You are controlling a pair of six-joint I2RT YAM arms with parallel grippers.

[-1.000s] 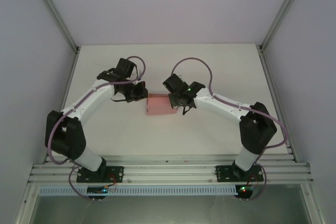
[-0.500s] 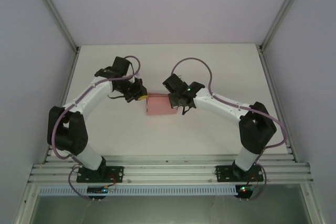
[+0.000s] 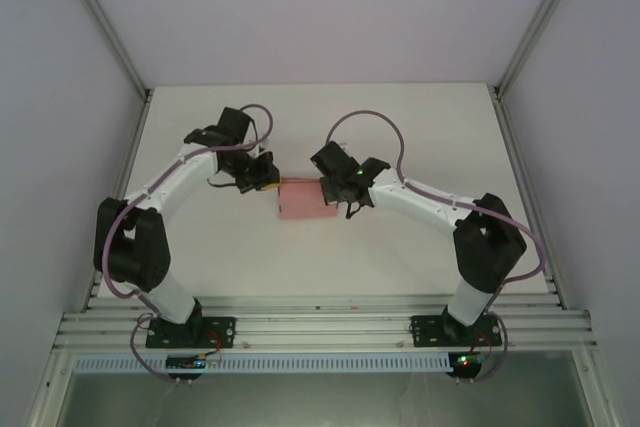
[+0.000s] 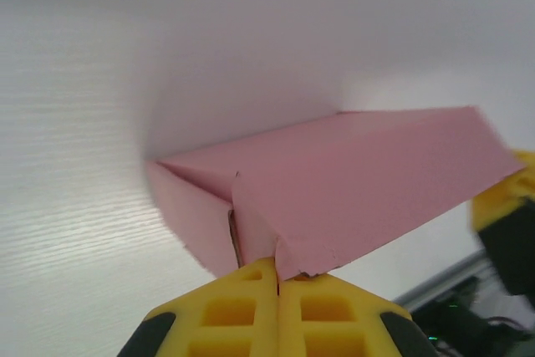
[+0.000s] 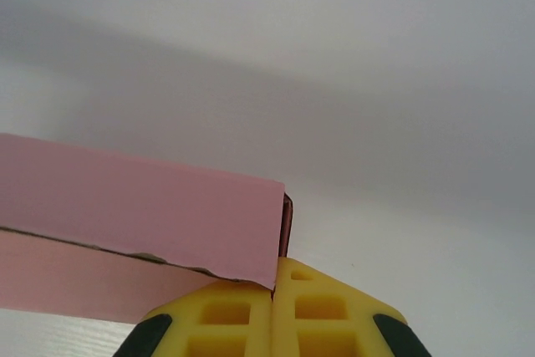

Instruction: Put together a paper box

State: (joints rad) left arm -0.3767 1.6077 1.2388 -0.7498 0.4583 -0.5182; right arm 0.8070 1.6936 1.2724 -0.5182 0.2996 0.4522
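Left gripper (image 3: 270, 183) and right gripper (image 3: 328, 190) both have their jaws pressed together, each pinching a thin edge of the paper box (image 3: 305, 200).

1. Table (image 3: 400, 127): white, enclosed by pale walls; both arm bases are bolted to the rail along its near edge.
2. Left arm (image 3: 170, 187) and right arm (image 3: 430, 202): each bends inward, so the two wrists meet near the table centre with the box between them.
3. Paper box: pink, flat and rectangular, held above the table at mid-depth. The left gripper meets its far left corner; the right gripper meets its far right corner.
4. Left wrist view: an end flap stands partly folded, and its lower corner runs into the seam between the yellow pads (image 4: 234, 311).
5. Right wrist view: the top panel's end edge drops straight into the seam between the yellow pads (image 5: 322, 311); a dark cut edge shows just beside it
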